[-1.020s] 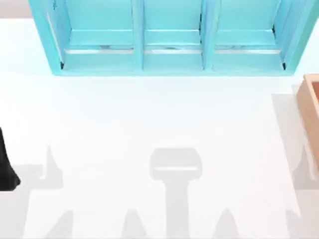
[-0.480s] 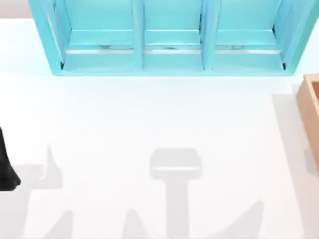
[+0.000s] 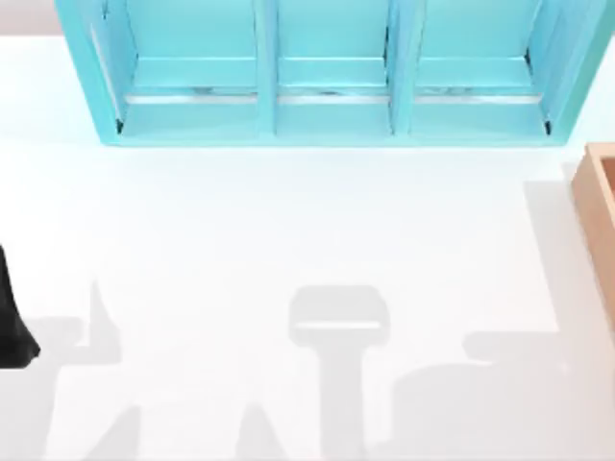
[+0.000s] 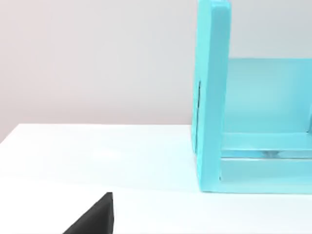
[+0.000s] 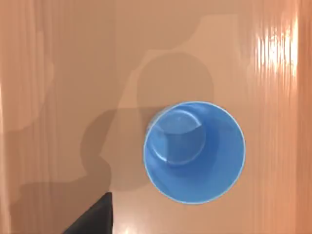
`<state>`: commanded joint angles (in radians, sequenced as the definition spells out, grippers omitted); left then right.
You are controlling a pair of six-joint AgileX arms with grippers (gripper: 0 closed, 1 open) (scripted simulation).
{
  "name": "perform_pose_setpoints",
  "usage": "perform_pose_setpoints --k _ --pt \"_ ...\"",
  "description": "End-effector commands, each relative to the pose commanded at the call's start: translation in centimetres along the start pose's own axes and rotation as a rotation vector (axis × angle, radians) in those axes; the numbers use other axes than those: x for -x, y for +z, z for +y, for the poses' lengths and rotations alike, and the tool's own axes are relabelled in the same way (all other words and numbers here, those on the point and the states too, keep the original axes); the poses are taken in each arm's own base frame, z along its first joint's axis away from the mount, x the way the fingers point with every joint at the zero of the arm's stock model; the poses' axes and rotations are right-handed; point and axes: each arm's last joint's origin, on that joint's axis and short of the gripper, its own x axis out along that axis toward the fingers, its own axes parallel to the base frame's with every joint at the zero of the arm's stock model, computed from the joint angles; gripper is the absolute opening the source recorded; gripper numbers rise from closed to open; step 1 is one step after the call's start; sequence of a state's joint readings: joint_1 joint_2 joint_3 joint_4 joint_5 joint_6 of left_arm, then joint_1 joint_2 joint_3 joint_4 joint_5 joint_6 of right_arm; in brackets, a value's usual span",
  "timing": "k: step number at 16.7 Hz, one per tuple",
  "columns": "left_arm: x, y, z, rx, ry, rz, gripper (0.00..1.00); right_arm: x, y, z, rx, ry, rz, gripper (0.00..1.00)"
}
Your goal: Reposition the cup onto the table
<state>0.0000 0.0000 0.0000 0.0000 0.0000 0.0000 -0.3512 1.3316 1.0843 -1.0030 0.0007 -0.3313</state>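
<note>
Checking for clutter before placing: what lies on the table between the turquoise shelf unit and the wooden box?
Nothing: in the top view, bare white table separates shelf unit from wooden box.

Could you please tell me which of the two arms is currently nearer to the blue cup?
The right. Its wrist camera looks straight down into the cup, which stands upright inside the wooden box. The left arm sits at the table's left edge, facing the turquoise shelf unit.

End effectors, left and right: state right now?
Left end effector: parked at the table's left edge, state cannot be told.
Right end effector: above the cup, cannot be told.
</note>
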Motion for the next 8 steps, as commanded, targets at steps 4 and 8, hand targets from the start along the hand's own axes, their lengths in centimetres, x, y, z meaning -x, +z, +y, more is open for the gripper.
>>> perform_pose_setpoints --k 4,8 --pt "0.0 0.0 0.0 0.0 0.0 0.0 1.0 -2.2 3.0 -2.8 0.005 0.075 0.222 1.0" --pt "0.0 0.0 0.0 0.0 0.0 0.0 1.0 -3.1 3.8 -3.8 0.006 0.109 0.298 1.0"
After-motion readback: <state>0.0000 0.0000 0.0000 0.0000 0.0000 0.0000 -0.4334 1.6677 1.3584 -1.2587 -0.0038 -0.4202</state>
